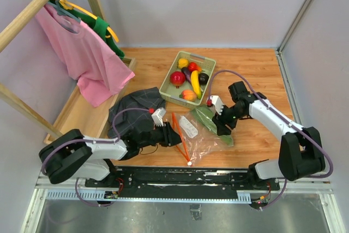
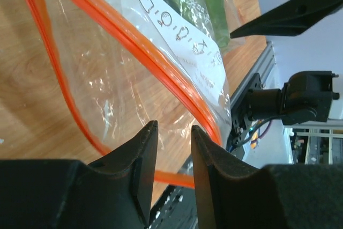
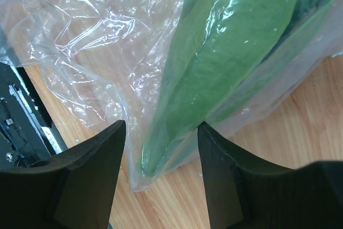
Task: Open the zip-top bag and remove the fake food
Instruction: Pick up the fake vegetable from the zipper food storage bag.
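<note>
The zip-top bag [image 1: 200,135] lies flat on the wood, clear and crinkly, with its orange-red zip strip [image 1: 180,139] toward my left arm and its mouth parted. Only the long green leafy piece [image 1: 210,118] is inside. My left gripper [image 1: 177,133] sits low at the mouth, jaws a narrow gap apart. In the left wrist view its fingers [image 2: 172,128] clamp nothing, and the strip [image 2: 161,63] crosses behind them. My right gripper [image 1: 221,128] is open over the bag's far end, straddling the leafy tip [image 3: 230,52] through the plastic [image 3: 91,41]. The other fake food [image 1: 178,77] fills the green tray [image 1: 210,61].
A dark cloth [image 1: 136,110] lies bunched beside my left arm. A pink shirt [image 1: 82,53] hangs from a wooden rack at the left, over a wooden base [image 1: 82,115]. The black mounting rail [image 1: 185,175] runs along the near table edge.
</note>
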Controlling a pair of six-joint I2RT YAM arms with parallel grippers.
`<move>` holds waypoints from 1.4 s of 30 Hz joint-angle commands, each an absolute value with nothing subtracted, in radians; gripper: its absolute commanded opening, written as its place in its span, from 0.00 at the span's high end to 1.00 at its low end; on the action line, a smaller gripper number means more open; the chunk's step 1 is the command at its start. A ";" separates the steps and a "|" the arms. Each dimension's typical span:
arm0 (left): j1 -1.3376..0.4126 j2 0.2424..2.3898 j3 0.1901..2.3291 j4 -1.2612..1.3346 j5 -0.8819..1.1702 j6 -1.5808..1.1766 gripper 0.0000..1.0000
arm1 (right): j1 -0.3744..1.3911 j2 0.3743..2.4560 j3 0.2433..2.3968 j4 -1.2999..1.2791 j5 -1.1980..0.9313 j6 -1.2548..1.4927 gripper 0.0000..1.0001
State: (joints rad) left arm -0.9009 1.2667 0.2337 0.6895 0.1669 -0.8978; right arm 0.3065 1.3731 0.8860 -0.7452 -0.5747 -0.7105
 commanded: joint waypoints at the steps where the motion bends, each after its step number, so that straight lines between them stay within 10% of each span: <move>1: -0.913 1.376 0.290 0.795 0.180 -0.880 0.64 | 0.329 1.394 0.881 -0.784 -0.573 -0.698 0.44; 21: -0.953 1.721 0.442 0.905 0.208 -0.925 0.67 | 0.367 1.506 0.936 -0.847 -0.726 -0.671 0.83; 42: -0.950 1.902 0.462 1.528 0.431 -1.148 0.77 | 0.359 1.507 0.966 -0.861 -0.890 -0.647 0.98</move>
State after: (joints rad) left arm -0.9459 1.8881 0.4530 1.2331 0.3386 -1.0725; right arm 0.3370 1.5421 0.9390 -0.8360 -0.7815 -0.6502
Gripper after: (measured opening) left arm 0.236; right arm 0.030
